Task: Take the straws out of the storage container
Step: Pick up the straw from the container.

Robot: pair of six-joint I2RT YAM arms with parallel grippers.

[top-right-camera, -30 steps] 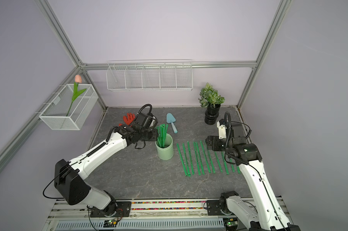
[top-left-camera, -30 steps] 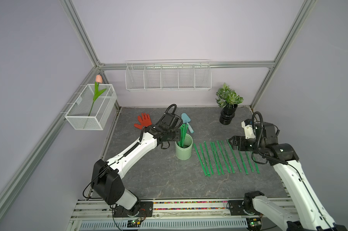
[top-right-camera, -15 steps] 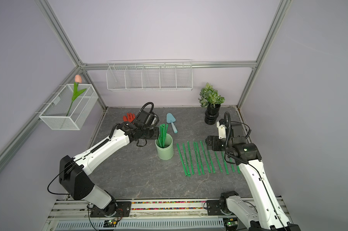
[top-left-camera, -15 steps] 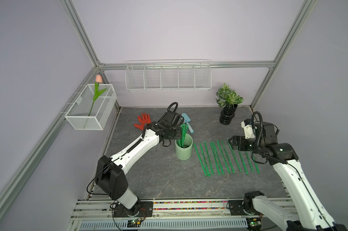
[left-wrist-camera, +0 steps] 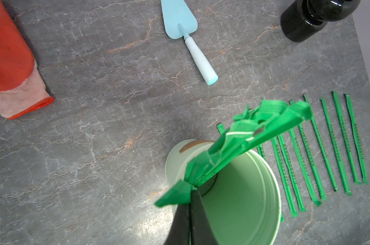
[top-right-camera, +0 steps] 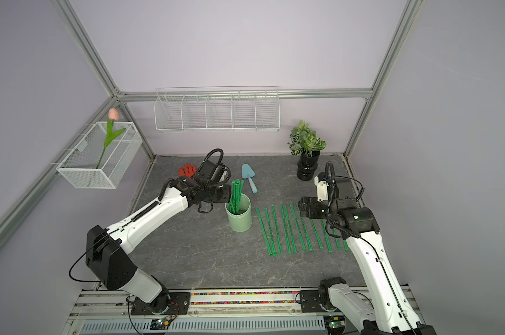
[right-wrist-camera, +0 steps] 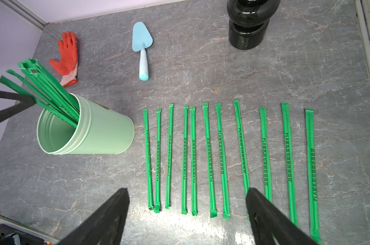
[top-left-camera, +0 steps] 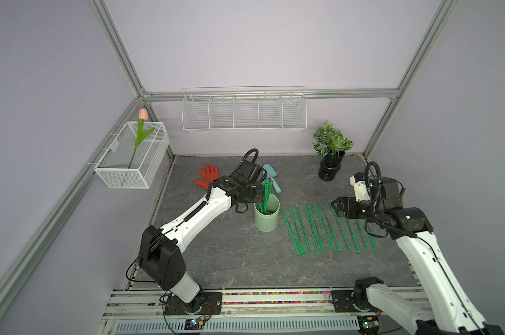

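Observation:
The storage container (top-left-camera: 267,222) (top-right-camera: 240,222) (right-wrist-camera: 107,135) is a pale mint-green cup standing mid-table. Several green straws (top-left-camera: 265,191) (top-right-camera: 236,193) (left-wrist-camera: 254,135) (right-wrist-camera: 46,89) lean out of it towards its left rim. My left gripper (top-left-camera: 261,195) (top-right-camera: 230,193) (left-wrist-camera: 190,194) is just above the cup's rim and shut on one straw's upper part. Several more straws (top-left-camera: 326,226) (top-right-camera: 297,229) (right-wrist-camera: 222,157) lie side by side on the table right of the cup. My right gripper (top-left-camera: 334,207) (top-right-camera: 301,207) (right-wrist-camera: 187,191) hovers open over that row, holding nothing.
A light blue trowel (top-left-camera: 271,177) and a red glove (top-left-camera: 207,175) lie behind the cup. A black pot with a plant (top-left-camera: 329,169) stands at the back right. White wire baskets hang on the back wall (top-left-camera: 244,111) and left wall (top-left-camera: 132,162).
My left gripper has stayed by the straws just above the cup's rim and its jaws have closed on one. The right arm has not moved.

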